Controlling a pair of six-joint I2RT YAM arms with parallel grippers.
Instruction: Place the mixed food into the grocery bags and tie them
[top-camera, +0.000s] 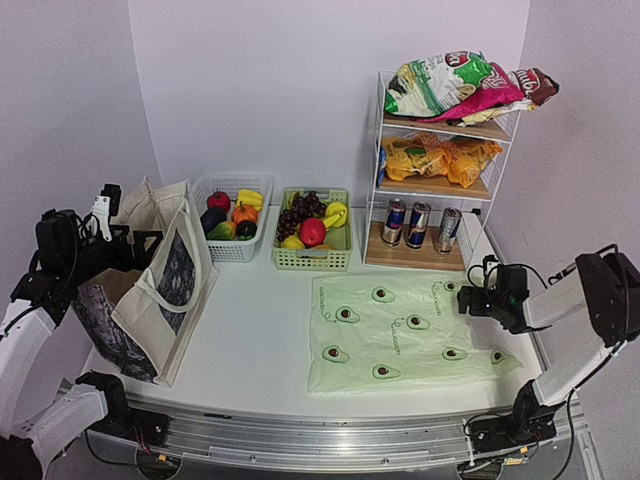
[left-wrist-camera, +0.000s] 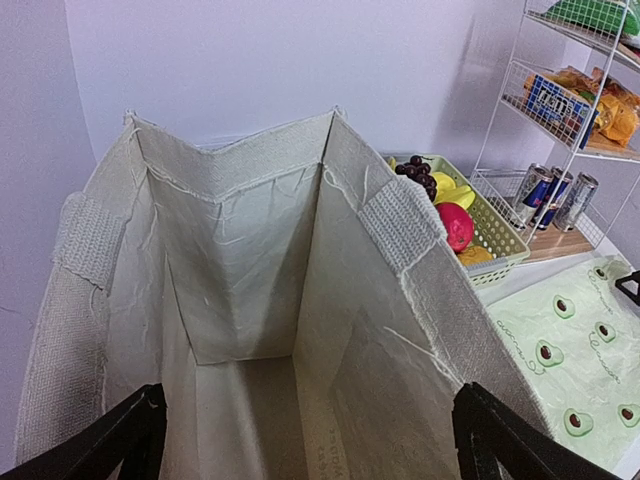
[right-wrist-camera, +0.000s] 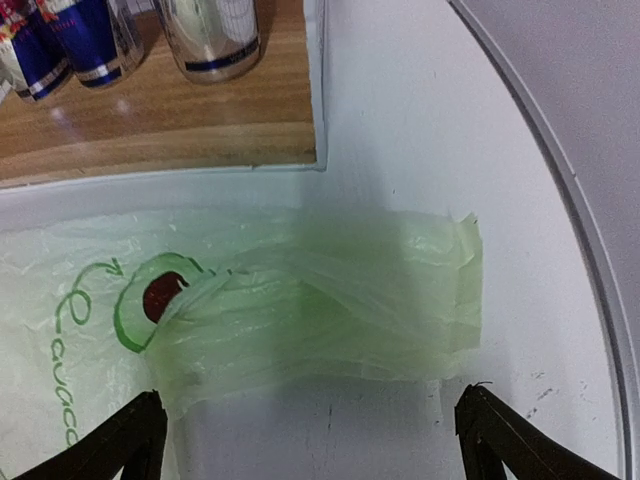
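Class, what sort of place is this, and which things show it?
Likely a robotics lab staged as a grocery-packing bench: robot arms at a table, a wire shelf of cans, a canvas tote.

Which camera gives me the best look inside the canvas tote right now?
Left wrist: it looks down into the open canvas tote, showing bare lining and no food. Top external shows the tote only from outside and above, not its floor. Right wrist misses it, showing only the avocado bag and cans.

canvas tote: upright, mouth open, left | avocado-print plastic bag: flat, right | toy fruit: in baskets | snack packets, cans: rack shelves
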